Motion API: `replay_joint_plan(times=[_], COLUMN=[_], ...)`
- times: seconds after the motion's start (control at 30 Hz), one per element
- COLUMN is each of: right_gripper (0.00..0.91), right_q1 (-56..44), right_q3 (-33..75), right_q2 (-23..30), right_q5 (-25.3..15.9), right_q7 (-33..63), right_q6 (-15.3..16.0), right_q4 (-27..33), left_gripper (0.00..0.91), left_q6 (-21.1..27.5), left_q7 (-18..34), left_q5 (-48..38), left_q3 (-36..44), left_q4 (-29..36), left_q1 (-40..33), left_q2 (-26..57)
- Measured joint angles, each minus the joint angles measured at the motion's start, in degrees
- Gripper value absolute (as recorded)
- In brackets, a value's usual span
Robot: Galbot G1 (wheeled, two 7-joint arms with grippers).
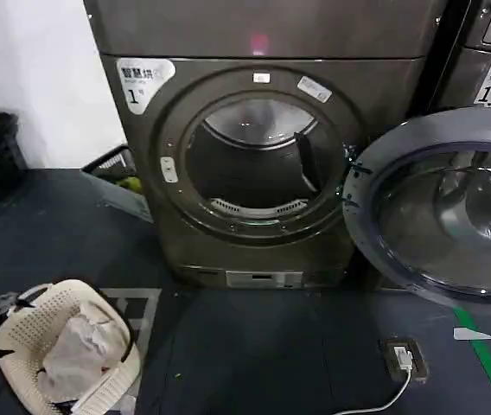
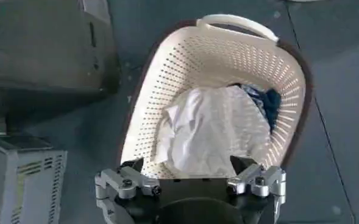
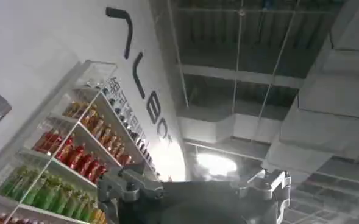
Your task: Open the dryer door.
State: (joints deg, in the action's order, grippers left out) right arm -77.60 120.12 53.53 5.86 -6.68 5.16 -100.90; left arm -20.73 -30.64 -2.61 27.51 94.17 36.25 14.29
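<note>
Since the dryer door (image 1: 444,207) already hangs swung wide at the right edge of the dryer (image 1: 254,173), hinged beside the drum mouth (image 1: 258,164), what remains is judged to be only a clean retreat, with no bump to push it back. Its grey inner face and clear bowl point outward toward the floor (image 1: 254,354) in front (being round, it has no real long axis). The left claw (image 2: 190,182) hovers spread open above the laundry basket (image 2: 167,79); the right claw (image 3: 194,189) points at the ceiling, fingers apart, gripping nothing.
</note>
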Motion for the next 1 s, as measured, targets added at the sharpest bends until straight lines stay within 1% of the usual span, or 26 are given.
replay_joint_plan(times=[0.07, 0.17, 0.7, 1.0], right_gripper=[0.907, 0.907, 0.907, 0.907], right_q1=[-0.02, -0.06, -0.81, -0.96], right_q3=[0.0, 0.05, 0.51, 0.88], right_q2=[0.0, 0.27, 1.07, 1.12], right_q5=[0.0, 0.0, 0.04, 0.06], right_q7=[-0.06, -0.09, -0.34, -0.5], right_q6=[-0.01, -0.05, -0.15, -0.29], right_q4=[-0.08, -0.33, -1.35, -1.18], left_gripper=[0.907, 0.907, 0.907, 0.907], left_q6=[0.47, 0.29, 0.28, 0.27], left_q7=[0.01, -0.32, -2.71, -3.02], left_q5=[-0.02, 2.23, 4.35, 4.42], left_q3=[0.0, -0.13, -0.57, -1.39], left_q4=[-0.02, -0.46, -1.41, -1.29], left_q1=[0.0, 0.02, -0.03, 0.32], left_q2=[0.0, -0.22, -0.59, -0.53])
